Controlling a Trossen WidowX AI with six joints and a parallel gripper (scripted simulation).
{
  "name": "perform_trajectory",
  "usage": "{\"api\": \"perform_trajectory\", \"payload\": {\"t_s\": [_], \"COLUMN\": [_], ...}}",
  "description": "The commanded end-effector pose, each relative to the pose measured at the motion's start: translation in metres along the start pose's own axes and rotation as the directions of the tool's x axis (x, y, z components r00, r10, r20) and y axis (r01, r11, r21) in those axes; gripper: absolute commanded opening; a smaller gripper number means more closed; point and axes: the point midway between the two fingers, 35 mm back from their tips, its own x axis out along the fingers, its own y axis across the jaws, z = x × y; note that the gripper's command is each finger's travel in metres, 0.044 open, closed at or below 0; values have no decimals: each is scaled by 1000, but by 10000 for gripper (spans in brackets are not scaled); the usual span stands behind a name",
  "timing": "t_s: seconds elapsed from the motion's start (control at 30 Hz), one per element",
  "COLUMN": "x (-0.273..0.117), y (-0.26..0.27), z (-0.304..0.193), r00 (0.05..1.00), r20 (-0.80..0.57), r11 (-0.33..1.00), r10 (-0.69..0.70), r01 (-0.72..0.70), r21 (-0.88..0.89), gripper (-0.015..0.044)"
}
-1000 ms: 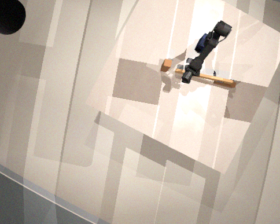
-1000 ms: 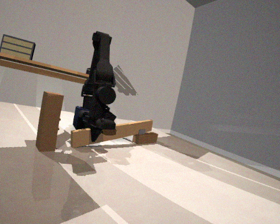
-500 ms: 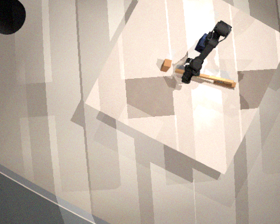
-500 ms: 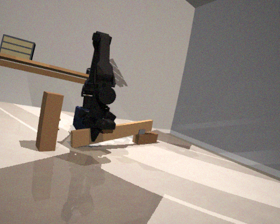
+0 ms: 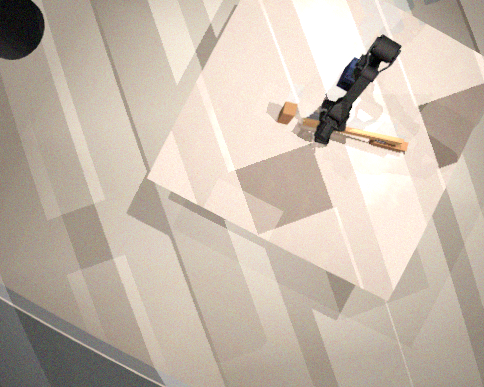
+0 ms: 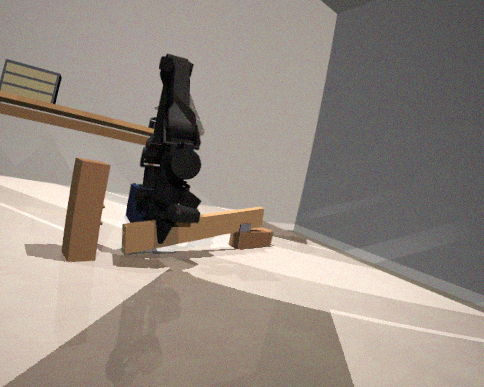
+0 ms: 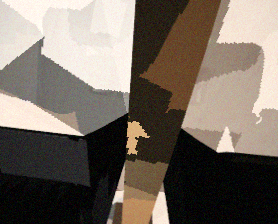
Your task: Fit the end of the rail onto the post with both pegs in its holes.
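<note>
The wooden rail (image 5: 374, 135) (image 6: 219, 219) (image 7: 137, 207) slopes, its near end low at or just above the table and its far end raised in the bracket (image 6: 245, 228) on the low footboard block (image 6: 253, 239). The short upright post (image 5: 288, 112) (image 6: 86, 210) stands a gap away from the rail's near end. Two small pegs (image 6: 103, 215) stick out of it toward the rail. My gripper (image 6: 162, 235) (image 7: 145, 119) is shut on the rail near its near end; the fingers stand on both sides of it. The holes in the rail's end are not visible.
The arm (image 5: 356, 88) (image 6: 176, 118) reaches over the rail from behind. A dark blue object (image 5: 348, 74) (image 6: 138, 202) is beside the arm. A larger table (image 6: 69, 115) with a striped box (image 6: 29, 82) stands in the background.
</note>
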Motion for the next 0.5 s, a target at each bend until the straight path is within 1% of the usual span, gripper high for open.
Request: {"api": "perform_trajectory", "payload": {"t_s": [0.0, 0.47], "x": [-4, -11], "y": [-1, -2], "z": [1, 1], "r00": [1000, 1000], "r20": [4, 4], "r11": [1000, 1000], "r10": [-5, -5], "r01": [5, 5], "r21": [0, 0], "gripper": [0, 0]}}
